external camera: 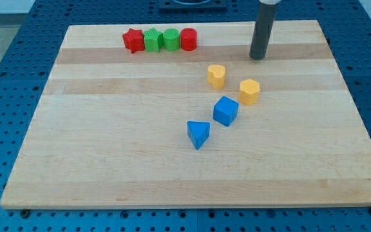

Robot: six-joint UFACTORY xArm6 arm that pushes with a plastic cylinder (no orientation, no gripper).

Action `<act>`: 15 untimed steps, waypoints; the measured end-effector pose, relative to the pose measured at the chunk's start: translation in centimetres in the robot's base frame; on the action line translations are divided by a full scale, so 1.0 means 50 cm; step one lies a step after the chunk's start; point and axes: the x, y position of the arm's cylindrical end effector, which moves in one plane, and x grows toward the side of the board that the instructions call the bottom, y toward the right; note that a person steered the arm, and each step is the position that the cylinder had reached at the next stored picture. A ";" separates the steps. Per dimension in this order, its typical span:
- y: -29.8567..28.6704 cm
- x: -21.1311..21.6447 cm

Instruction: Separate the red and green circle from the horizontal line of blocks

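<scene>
A horizontal line of blocks sits near the view's top left: a red star [133, 40], a green star [152, 40], a green circle [171, 39] and a red circle [188, 39], all touching side by side. My tip [257, 57] rests on the board to the right of the line, well apart from the red circle. It stands above and to the right of a yellow heart [216, 75] and above a yellow hexagon [249, 91].
A blue cube-like block [225, 111] and a blue triangle [198, 134] lie near the board's middle. The wooden board [76, 161] lies on a blue perforated table; its top edge runs just above the line of blocks.
</scene>
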 end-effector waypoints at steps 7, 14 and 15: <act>-0.316 -0.144; -0.316 -0.007; -0.316 -0.040</act>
